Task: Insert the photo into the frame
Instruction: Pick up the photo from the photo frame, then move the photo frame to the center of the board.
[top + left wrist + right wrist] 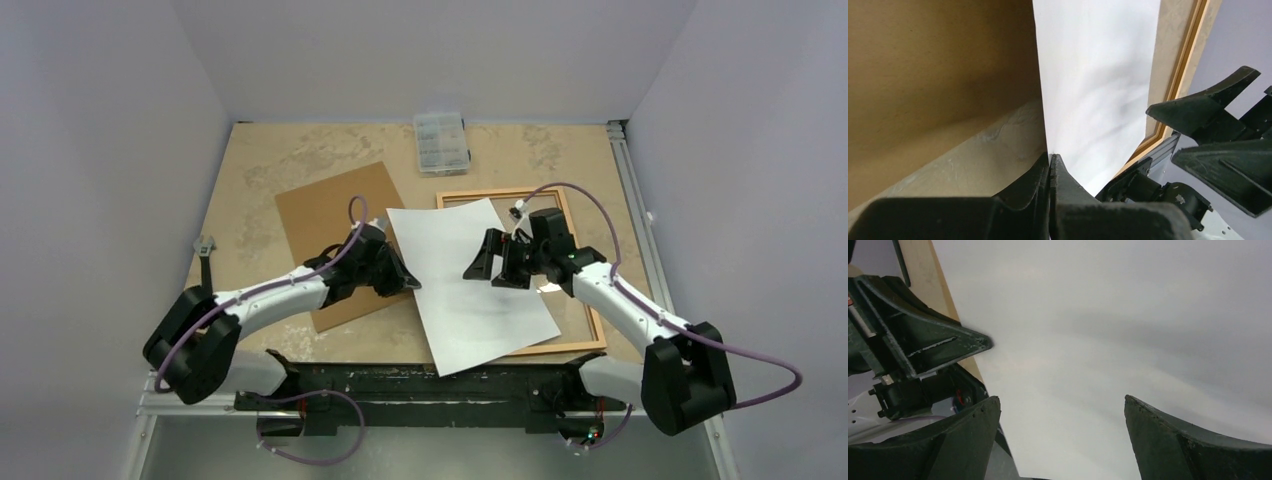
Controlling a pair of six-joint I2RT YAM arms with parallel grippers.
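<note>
The photo [474, 284] shows its white back and lies tilted over the left part of the orange-brown frame [580, 345]. My left gripper [408, 281] is shut on the photo's left edge; the left wrist view shows the jaws [1050, 161] pinching that edge of the photo [1093, 85], with the frame rail [1184, 65] beyond. My right gripper [498, 268] is open above the photo's right half, over the frame. In the right wrist view its fingers [968, 425] stand wide apart with the white photo back [1108, 340] between them.
The brown backing board [330, 215] lies left of the photo, partly under my left arm. A small clear plastic compartment box [441, 142] stands at the back. A metal tool [205, 247] lies at the table's left edge. An aluminium rail [632, 190] runs along the right side.
</note>
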